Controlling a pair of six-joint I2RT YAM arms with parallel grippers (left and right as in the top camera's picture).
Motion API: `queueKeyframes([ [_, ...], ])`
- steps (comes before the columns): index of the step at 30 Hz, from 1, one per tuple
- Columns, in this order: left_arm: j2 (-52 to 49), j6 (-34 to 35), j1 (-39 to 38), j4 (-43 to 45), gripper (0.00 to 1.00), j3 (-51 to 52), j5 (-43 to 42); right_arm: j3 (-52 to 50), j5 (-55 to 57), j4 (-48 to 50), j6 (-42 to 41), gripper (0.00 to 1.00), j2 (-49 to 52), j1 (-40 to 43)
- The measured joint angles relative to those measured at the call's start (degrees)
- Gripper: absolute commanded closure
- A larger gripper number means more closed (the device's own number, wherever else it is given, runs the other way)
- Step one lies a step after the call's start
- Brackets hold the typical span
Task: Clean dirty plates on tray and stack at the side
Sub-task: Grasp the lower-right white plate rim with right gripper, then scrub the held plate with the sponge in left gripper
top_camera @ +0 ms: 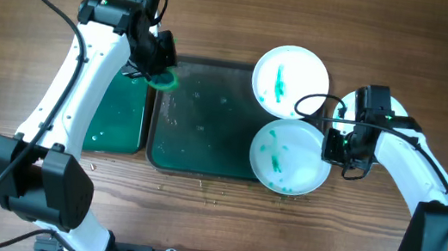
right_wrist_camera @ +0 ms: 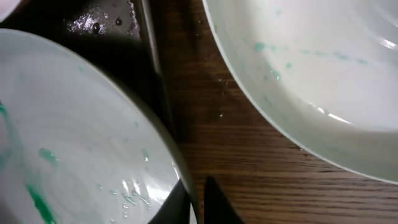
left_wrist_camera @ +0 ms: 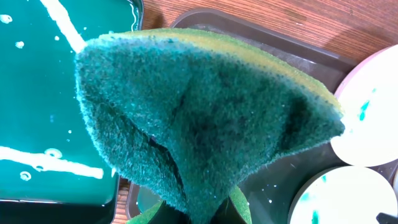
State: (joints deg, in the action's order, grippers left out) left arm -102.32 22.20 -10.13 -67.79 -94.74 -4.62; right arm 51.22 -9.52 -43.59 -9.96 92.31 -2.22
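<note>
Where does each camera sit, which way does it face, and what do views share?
Overhead: above the wooden table, looking straight down; left pincer, right pincer and arms show.
Left wrist: on that arm, facing down at the green sponge it grips; fingers mostly hidden.
Right wrist: low, facing the smeared round white plate pinched at its rim; dark fingertips show.
Shared: overhead also shows sponge and plate.

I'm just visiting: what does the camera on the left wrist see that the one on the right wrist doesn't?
Only the left wrist: a green scouring sponge with a yellow back, filling most of the view, and the narrow black tray of green liquid. Only the right wrist: the right gripper shut on the rim of a teal-streaked round white plate, and another white plate, faintly marked, on the wooden table. Both: that streaked plate and the large dark grey-green tray.
</note>
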Motion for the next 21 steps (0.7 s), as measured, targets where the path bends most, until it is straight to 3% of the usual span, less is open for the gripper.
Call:
queueKeyframes([
  [5, 0.0, 0.0, 0.0, 0.0, 0.96, 0.0, 0.0, -0.11, -3.87, -0.04, 0.28, 0.96, 0.0, -0.94],
  [9, 0.0, 0.0, 0.0, -0.24, 0.96, 0.0, 0.0, -0.02, -5.4, 0.39, -3.98, 0.96, 0.0, -10.51],
  [14, 0.0, 0.0, 0.0, -0.39, 0.96, 0.0, 0.0, 1.92, -4.94, 12.41, -19.12, 0.96, 0.0, -22.84],
  [17, 0.0, 0.0, 0.0, -0.39, 0.96, 0.0, 0.0, 2.32, -2.62, 20.87, -28.74, 0.96, 0.44, -26.45],
  [21, 0.0, 0.0, 0.0, -0.42, 0.96, 0.0, 0.0, 2.84, -1.36, 27.19, -35.41, 0.96, 5.75, -28.61],
])
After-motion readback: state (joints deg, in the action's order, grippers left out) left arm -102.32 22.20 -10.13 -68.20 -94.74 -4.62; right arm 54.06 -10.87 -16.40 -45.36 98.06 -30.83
